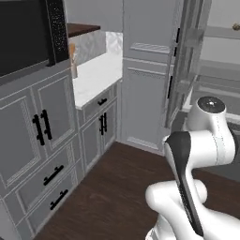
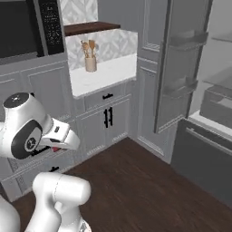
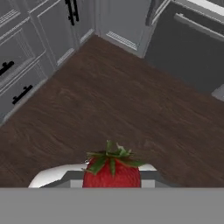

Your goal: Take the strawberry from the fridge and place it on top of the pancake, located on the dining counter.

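The strawberry (image 3: 111,173), bright red with a green leafy top, sits at the bottom of the hand view, and my gripper (image 3: 111,180) is shut on it from both sides. It hangs over the dark wood floor. In the right base view a speck of red strawberry (image 2: 55,148) shows under the hand at the gripper (image 2: 52,149), low on the left. The fridge (image 2: 204,154) stands at the right with its door (image 2: 181,68) swung open, showing pale shelves and the dark lower drawer. In the left base view the fridge door (image 1: 185,61) is edge-on. The pancake and the dining counter are out of view.
Light grey cabinets (image 2: 106,120) with black handles line the left side, under a white countertop (image 1: 96,75) bearing a utensil holder (image 2: 90,61). A dark microwave (image 1: 28,33) hangs above. A tall panelled cabinet (image 1: 145,79) stands beside the fridge. Dark wood floor (image 3: 131,105) lies open between them.
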